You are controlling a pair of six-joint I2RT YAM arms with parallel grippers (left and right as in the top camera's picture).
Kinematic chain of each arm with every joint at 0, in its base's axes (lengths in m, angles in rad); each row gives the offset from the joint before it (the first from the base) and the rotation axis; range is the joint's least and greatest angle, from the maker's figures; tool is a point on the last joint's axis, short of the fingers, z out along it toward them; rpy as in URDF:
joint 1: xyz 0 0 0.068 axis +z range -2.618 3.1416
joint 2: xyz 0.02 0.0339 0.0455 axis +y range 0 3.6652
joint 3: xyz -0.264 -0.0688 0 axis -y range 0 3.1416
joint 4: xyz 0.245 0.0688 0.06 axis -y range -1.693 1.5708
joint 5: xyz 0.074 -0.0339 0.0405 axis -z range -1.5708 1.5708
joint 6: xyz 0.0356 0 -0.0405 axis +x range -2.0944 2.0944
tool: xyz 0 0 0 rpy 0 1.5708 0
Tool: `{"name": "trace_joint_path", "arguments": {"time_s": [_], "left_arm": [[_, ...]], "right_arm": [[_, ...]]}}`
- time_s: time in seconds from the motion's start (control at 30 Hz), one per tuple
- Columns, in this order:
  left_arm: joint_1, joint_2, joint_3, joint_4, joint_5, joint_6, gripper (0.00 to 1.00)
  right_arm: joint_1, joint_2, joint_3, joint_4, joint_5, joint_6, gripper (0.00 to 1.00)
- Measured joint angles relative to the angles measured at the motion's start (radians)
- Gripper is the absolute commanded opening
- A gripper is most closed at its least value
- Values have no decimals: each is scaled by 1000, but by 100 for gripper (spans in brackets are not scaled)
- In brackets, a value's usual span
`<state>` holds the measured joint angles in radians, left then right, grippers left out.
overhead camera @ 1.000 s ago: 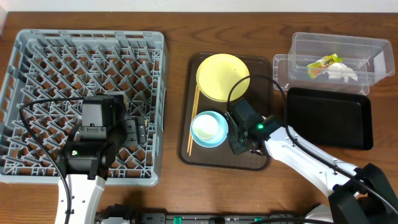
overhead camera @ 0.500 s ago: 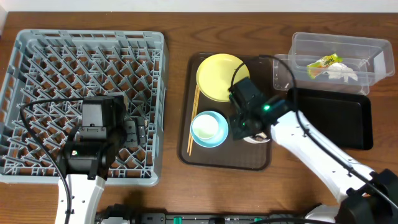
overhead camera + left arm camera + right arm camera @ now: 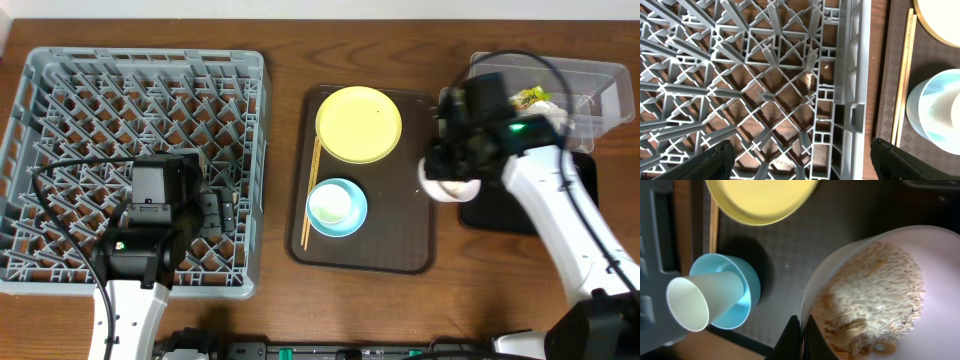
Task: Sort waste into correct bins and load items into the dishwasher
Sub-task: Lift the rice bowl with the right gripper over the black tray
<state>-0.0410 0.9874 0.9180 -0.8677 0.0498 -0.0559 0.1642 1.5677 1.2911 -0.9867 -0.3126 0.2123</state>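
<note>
**Desk:** What does the right arm have?

**Photographer:** The right gripper (image 3: 801, 332) is clamped on the rim of the white bowl (image 3: 935, 270). It holds the bowl over the gap between the brown serving tray (image 3: 400, 250) and the black tray (image 3: 540, 200). Beige rice-like scraps (image 3: 875, 295) are heaped inside the bowl.

**Desk:** And the left?

**Photographer:** The left gripper (image 3: 802, 165) hangs over the grey dish rack (image 3: 60, 120), near its right wall. Its fingers (image 3: 715, 160) are spread wide and hold nothing.

**Desk:** The other pieces?

**Photographer:** The yellow plate (image 3: 358, 124) lies at the far end of the serving tray. Nearer the arms, the small white cup (image 3: 333, 205) sits in the light blue bowl (image 3: 356, 218). The chopsticks (image 3: 311, 195) run along the tray's left side. The green-and-yellow wrapper (image 3: 528, 99) lies in the clear tub (image 3: 590, 75), just behind the black tray.
</note>
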Motion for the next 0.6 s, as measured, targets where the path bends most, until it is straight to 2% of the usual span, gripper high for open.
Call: {"name": "trace_joint_path", "arguments": {"time_s": [0.3,0.6], "left_arm": [[0,0,0,0,0,0,89],[0,0,0,0,0,0,89]], "right_arm": [[-296,0,-1,-114,-191,-158,1],[-564,0,-106,-89,-418,-357,1]]}}
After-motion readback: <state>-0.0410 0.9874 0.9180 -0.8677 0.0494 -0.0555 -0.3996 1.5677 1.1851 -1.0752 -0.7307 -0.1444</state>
